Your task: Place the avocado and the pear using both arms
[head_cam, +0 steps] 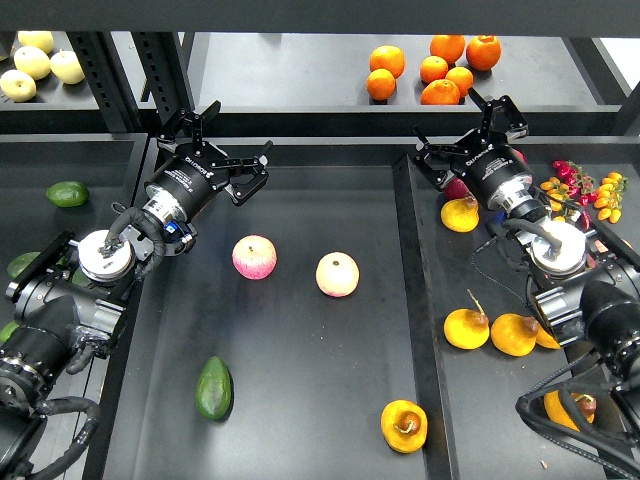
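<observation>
The dark green avocado lies on the centre tray near its front left. The squat yellow-orange pear, brownish dimple facing up, rests at the tray's front right. My left gripper hovers over the tray's back left corner, fingers spread wide and empty, well behind the avocado. My right gripper hangs over the back of the right tray, open and empty, far from the pear.
Two pink-and-yellow apples sit mid-tray between the grippers and the fruit. The right tray holds several yellow pears and chillies. More avocados lie on the left tray. Oranges and pale apples are on the shelf.
</observation>
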Robot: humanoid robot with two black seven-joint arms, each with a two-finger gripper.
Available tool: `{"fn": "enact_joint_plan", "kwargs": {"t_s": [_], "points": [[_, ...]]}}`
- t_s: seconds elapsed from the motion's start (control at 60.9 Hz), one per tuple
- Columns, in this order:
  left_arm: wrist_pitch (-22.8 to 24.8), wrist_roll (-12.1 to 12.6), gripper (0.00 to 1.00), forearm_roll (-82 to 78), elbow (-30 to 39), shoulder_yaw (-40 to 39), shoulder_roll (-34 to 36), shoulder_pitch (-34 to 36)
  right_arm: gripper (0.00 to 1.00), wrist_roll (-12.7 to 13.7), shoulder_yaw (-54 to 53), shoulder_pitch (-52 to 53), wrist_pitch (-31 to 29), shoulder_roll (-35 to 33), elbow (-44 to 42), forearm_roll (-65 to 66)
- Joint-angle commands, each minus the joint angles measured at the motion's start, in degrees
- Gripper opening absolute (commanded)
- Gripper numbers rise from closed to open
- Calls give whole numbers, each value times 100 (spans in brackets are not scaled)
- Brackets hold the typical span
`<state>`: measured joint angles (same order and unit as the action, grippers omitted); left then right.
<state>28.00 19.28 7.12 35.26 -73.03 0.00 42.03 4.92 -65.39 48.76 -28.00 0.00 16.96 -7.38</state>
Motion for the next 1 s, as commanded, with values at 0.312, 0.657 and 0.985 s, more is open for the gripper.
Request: {"fn": "enact_joint_plan", "kwargs": {"t_s": [0.312,0.657,0.985], "points": [[0,-12,99,0,-2,-9,0,-2,99,0,0,-7,0,0,0,0],[0,540,99,-18,-99,61,0,226,99,0,0,-7,0,0,-9,0],[0,872,99,-18,147,2170,1186,1026,99,9,0,-7,0,0,-9,0]]}}
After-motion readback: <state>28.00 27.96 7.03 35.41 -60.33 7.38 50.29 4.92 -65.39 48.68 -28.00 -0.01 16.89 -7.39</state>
